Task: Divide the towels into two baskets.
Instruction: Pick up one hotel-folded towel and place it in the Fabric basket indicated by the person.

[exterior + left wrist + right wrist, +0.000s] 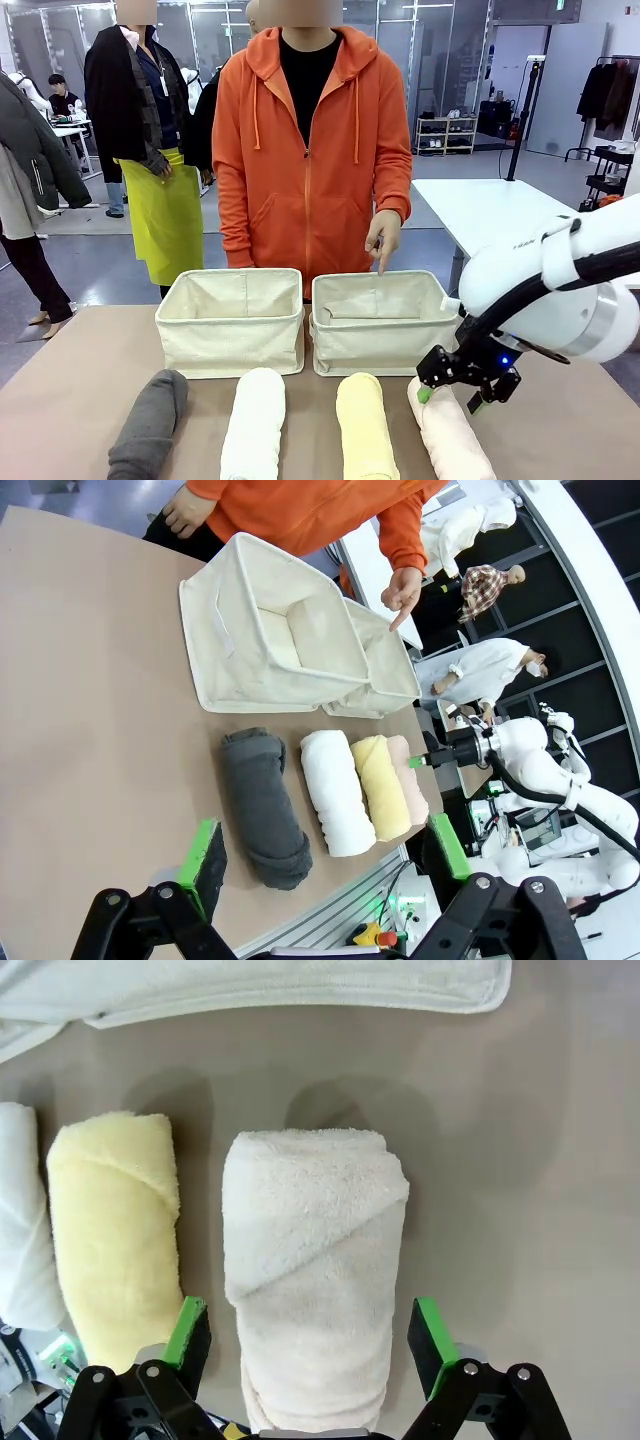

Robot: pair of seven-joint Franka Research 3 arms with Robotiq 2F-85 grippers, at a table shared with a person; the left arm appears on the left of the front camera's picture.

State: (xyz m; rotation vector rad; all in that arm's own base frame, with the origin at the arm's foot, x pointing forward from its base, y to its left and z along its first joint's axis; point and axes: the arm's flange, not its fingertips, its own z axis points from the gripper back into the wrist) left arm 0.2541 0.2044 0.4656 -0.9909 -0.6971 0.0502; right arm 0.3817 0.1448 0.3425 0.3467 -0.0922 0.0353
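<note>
Right wrist: claw (308, 1332) wide open astride pink towel (312, 1230)

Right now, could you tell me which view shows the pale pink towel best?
Right wrist view: the pale pink towel lies close up between the fingers of the open right gripper. Front view: its far end is behind that gripper. Left wrist view: distant sliver.

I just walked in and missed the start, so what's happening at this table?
A robot is sorting rolled towels into baskets. Its right claw is open, straddling the pale pink towel near its far end, not gripping it. The dark grey towel, white towel and pale yellow towel lie in a row beside it. The left claw hangs open above the table. A person's hand points down at the right basket; no towel shows in it or the left basket.
</note>
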